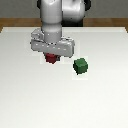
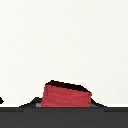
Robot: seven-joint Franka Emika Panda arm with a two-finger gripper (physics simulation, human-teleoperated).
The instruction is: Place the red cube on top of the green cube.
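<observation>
The red cube [image 1: 50, 59] sits directly under the hand, between the fingers of my gripper [image 1: 51, 58], which looks shut on it. In the wrist view the red cube [image 2: 65, 95] fills the near edge, close to the camera and slightly tilted, with the fingers mostly hidden. The green cube [image 1: 80, 65] rests on the white table [image 1: 30, 100], apart from the gripper and toward the exterior view's right, slightly nearer the camera. Only a dark corner of the green cube is in the wrist view, at its left edge.
The white table has a brown wooden strip [image 1: 15, 22] along its far edge. The robot's base and arm [image 1: 52, 20] rise behind the gripper.
</observation>
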